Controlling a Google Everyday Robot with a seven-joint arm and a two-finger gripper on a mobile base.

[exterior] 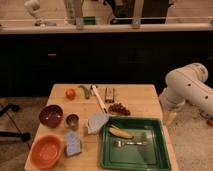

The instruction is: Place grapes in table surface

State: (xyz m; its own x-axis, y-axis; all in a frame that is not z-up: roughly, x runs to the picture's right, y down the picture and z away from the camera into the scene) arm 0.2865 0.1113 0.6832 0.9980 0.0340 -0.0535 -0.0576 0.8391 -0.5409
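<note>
The grapes, a small dark red bunch, lie on the light wooden table surface, just behind the dark green tray. My white arm hangs beside the table's right edge. My gripper points down, off the table's right side, well over two hands' widths right of the grapes and apart from them. It holds nothing that I can see.
The tray holds a banana and a fork. On the table are a tomato, a green vegetable, a white-handled spatula, a snack bar, a purple bowl, a metal cup, an orange bowl and a blue sponge.
</note>
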